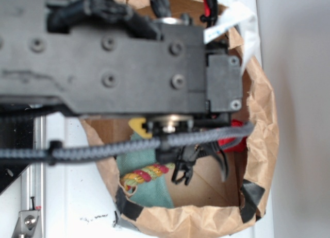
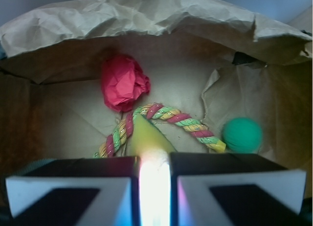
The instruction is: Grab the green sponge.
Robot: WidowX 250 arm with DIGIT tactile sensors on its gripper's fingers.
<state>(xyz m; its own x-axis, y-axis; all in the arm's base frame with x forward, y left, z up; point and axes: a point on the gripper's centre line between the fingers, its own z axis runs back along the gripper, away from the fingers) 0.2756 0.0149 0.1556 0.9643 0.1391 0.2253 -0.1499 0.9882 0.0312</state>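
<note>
In the wrist view my gripper (image 2: 154,160) is low inside a brown paper bag (image 2: 146,15). Its two black fingers (image 2: 88,169) stand close together, shut on a yellow-green sponge (image 2: 146,138). The sponge's wedge-shaped end sticks out ahead of the fingertips, and the part between them is washed out by glare. In the exterior view the arm (image 1: 118,57) covers most of the bag (image 1: 260,140) and hides the fingers. Only a yellow-green corner (image 1: 138,126) shows under the arm.
A striped pink, yellow and green rope (image 2: 171,116) curves behind the sponge, also seen in the exterior view (image 1: 147,173) on a teal cloth (image 1: 154,189). A crumpled red paper ball (image 2: 123,82) lies at the back. A green ball (image 2: 242,134) lies at the right. The bag walls stand close on all sides.
</note>
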